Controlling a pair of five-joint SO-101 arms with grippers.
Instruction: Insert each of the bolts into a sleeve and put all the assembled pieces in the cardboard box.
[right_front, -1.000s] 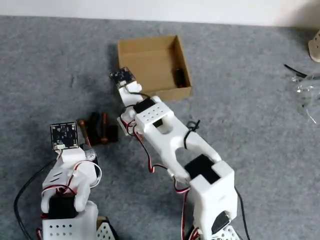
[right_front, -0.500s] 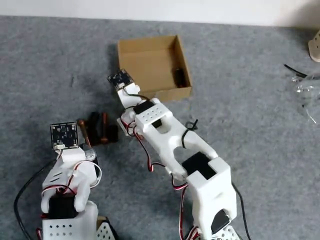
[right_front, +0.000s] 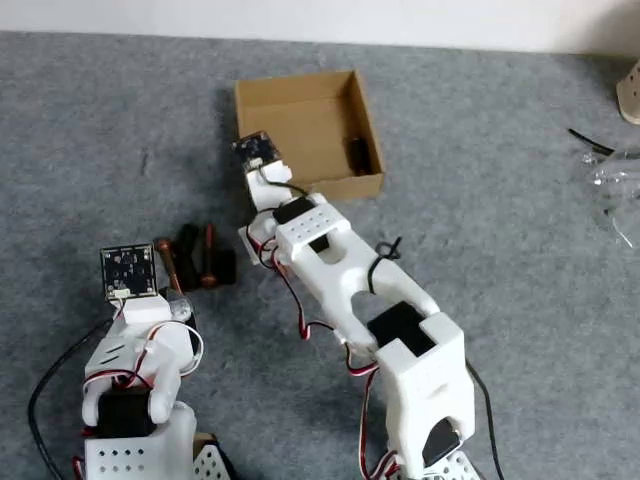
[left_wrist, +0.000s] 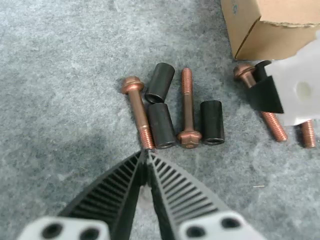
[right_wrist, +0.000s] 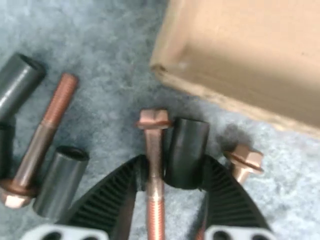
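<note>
A copper metal bolt (right_wrist: 152, 170) with a six-sided head and a short black round sleeve (right_wrist: 186, 150) lie side by side on the grey tabletop (right_wrist: 100, 30), just beside the brown cardboard box (right_wrist: 250, 55). The right gripper (right_wrist: 172, 167) has its jaws spread around both. The left gripper (left_wrist: 146, 157) has its jaws pressed together.

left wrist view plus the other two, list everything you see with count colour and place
bolts: four, copper, lying on the mat near the box corner
sleeves: four, black, three among the bolts, one nearer the box
box: one, brown cardboard, far middle of the mat
piece: one, dark, inside the box by its right wall
mat: one, grey, under everything
wires: a few, black and clear, at the mat's right edge
left gripper: one, black fingers, shut, tip at a bolt's threaded end
right gripper: one, black fingers, open, astride one bolt and one sleeve by the box
</note>
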